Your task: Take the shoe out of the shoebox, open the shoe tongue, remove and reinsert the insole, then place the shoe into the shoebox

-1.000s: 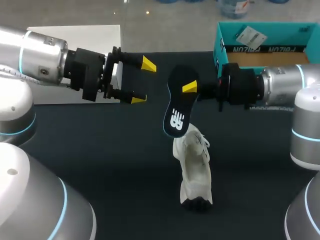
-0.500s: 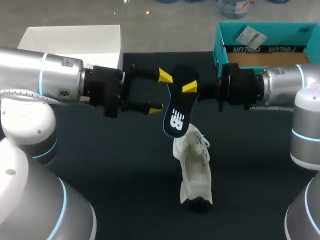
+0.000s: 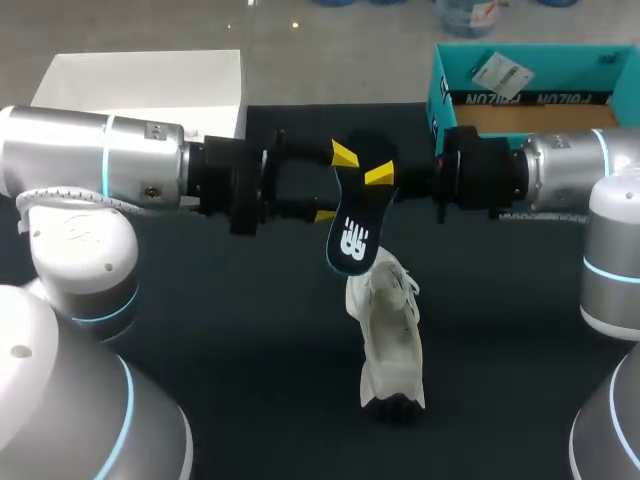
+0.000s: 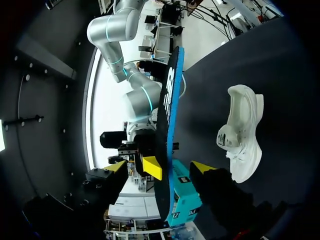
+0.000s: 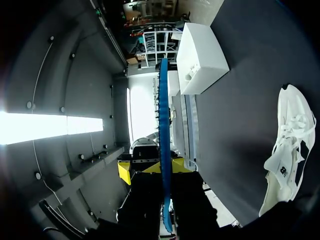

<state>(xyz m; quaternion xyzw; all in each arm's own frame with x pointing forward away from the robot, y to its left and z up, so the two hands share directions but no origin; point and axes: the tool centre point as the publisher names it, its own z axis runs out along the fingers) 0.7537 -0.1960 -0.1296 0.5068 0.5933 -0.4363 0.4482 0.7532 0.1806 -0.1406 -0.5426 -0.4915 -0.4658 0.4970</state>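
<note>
Lying toward the near edge of the bench (image 3: pixel 200 340), about its middle: one white shoe (image 3: pixel 390 345), free of both hands and, by judgement, without its insole.

Held above the shoe and apart from it: one dark insole (image 3: pixel 357 215), hanging lengthwise over the bench's middle. The right hand (image 3: pixel 378 177), entering from the right edge, is clamped on the insole's upper part, a finger on each face. The left hand (image 3: pixel 334 186) was just left of the insole a second ago and has travelled in to the insole. Its fingers stand wide apart, one to either side of the insole's upper part, and neither is seen pressing it.

Judgement: removal is done, and a handover or a two-handed reinsertion is being set up. It needs the left hand to close first.

Far right corner: one teal shoebox (image 3: pixel 530 75), open, no shoe seen in it.

Far left edge: one white box (image 3: pixel 150 75).
</note>
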